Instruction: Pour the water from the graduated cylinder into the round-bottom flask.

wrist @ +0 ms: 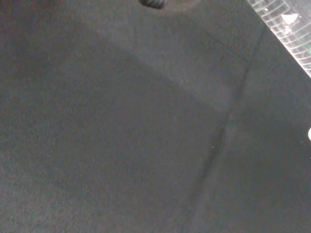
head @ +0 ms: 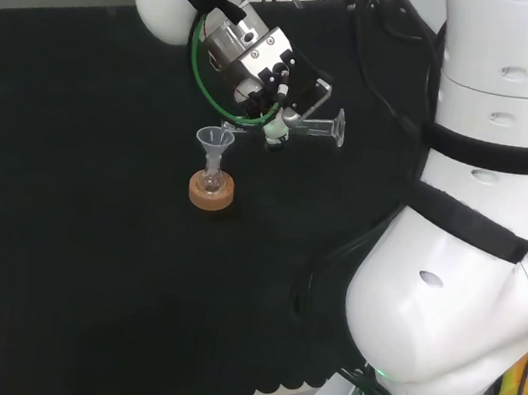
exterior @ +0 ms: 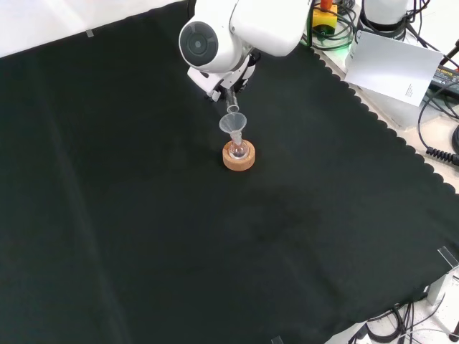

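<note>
1. Black cloth covers the bench, with the white arm looming at the head view's right.
2. The hand is curled round the graduated cylinder; its long axis lies near level, foot to the right.
3. The cylinder's mouth sits just beside the funnel, above the round-bottom flask (cork stand beneath); the pour looks under way.

Counted around the one cork ring: one flask seated in it, one funnel on top, one graduated cylinder held above.
</note>
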Robot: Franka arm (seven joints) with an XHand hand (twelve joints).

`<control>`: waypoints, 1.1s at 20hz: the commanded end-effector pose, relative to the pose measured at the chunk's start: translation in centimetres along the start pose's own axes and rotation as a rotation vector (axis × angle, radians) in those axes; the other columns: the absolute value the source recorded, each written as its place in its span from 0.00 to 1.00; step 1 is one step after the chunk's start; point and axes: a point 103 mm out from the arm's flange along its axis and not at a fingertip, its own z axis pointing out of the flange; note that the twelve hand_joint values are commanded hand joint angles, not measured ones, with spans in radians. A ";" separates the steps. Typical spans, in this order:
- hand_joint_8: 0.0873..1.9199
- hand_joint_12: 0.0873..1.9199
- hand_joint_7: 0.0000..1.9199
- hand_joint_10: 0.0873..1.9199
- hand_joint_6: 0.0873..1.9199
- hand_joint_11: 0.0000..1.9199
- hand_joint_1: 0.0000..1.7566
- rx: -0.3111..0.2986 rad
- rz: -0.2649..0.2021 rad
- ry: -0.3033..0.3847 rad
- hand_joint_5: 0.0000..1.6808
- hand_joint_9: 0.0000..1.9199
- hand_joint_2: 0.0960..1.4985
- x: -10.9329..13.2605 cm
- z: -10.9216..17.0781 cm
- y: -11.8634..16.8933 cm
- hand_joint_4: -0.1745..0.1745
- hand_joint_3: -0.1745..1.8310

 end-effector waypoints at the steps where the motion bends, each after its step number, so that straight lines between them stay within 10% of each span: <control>1: 0.48 0.32 0.54 0.00 0.48 0.70 0.72 0.014 0.010 -0.023 0.59 0.77 0.72 0.0 -0.3 0.1 0.00 0.09; 22: 0.48 0.32 0.54 0.00 0.48 0.69 0.72 0.028 0.041 -0.082 0.59 0.77 0.72 -0.1 -0.4 -0.6 0.00 0.09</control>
